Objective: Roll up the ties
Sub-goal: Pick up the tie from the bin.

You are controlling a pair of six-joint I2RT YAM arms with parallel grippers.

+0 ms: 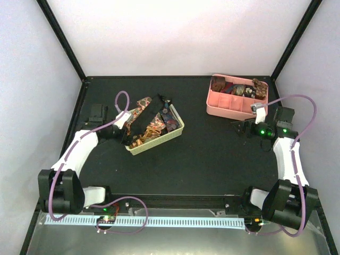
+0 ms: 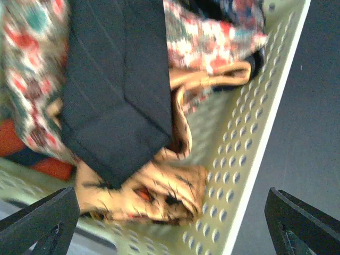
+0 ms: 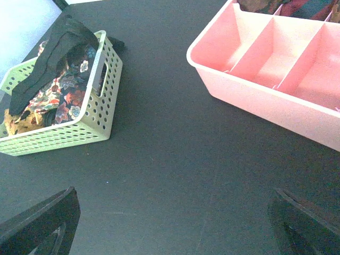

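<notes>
Step in hand: picking one tie out of the heap. That is my reading, since the left hand (image 2: pixel 170 228) hangs over the basket (image 2: pixel 249 133) with nothing between its fingers.
Left hand: fingers spread wide and empty. The dark tie (image 2: pixel 117 95) and the gold paisley tie (image 2: pixel 154 194) lie directly beneath it, and the basket's perforated wall runs nearer its right finger.
Doing it well: come down on one free end only — the dark tie's pointed tip lies on top. Pinch fabric, not the basket wall, and lift slowly so tangled neighbours can slip off.
Left arm pose: stretched forward, wrist tipped down over the basket.
Right hand (image 3: pixel 170 228): fingers apart, holding nothing, hovering above bare tabletop (image 3: pixel 170 159). The pink tray (image 3: pixel 265 101) is ahead to its right and the basket ahead to its left.
Rolled ties (image 1: pixel 239 89): coils in the tray's far compartments — the near compartments show none.
</notes>
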